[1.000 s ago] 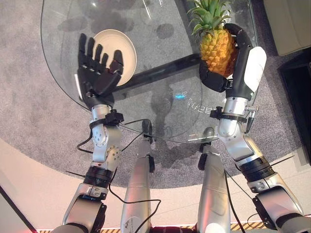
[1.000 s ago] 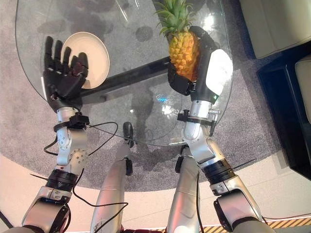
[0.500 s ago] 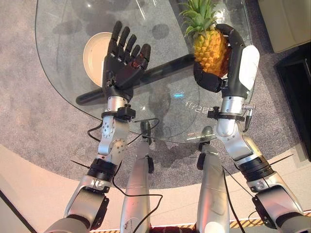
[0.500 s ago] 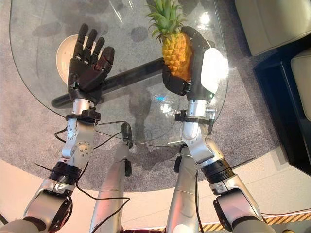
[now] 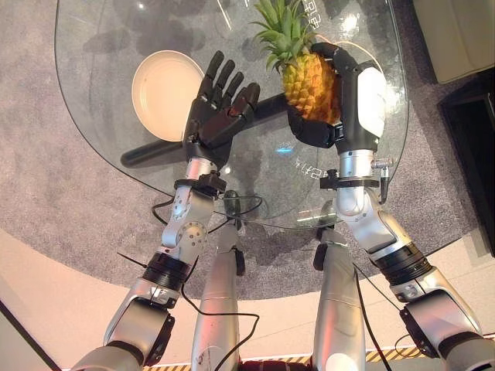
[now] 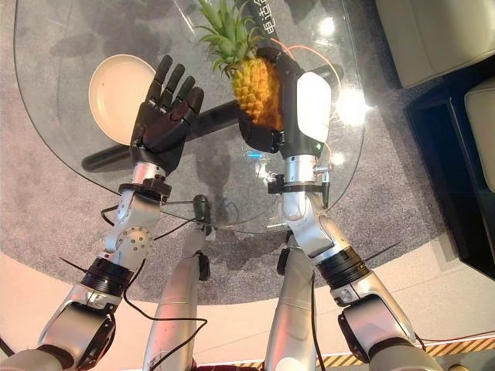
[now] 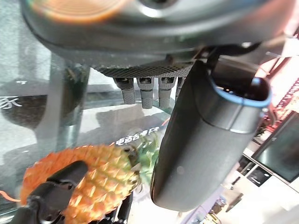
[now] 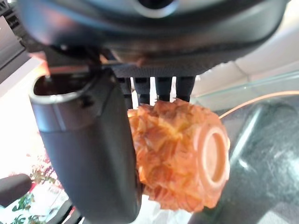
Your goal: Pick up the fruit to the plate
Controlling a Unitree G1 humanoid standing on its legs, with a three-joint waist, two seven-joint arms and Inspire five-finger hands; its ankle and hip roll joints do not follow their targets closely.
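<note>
My right hand (image 5: pixel 352 108) is shut on a pineapple (image 5: pixel 305 73) with a green crown and holds it up above the right part of the round glass table (image 5: pixel 108 93). In the right wrist view the thumb and fingers wrap the pineapple's orange body (image 8: pixel 180 156). A cream plate (image 5: pixel 166 83) lies on the table's left part. My left hand (image 5: pixel 220 108) hovers open with straight fingers between the plate and the pineapple, palm facing the fruit. The left wrist view shows the pineapple (image 7: pixel 93 179) just past its thumb.
A dark bar (image 5: pixel 158 147) under the glass runs from lower left toward the pineapple. Grey carpet (image 5: pixel 46 193) surrounds the table. A pale sofa (image 5: pixel 456 35) and dark furniture (image 5: pixel 476 131) stand at the right.
My right hand has carried the pineapple left toward the table's middle. My left hand has swung right, off the plate and close to the fruit, staying open.
</note>
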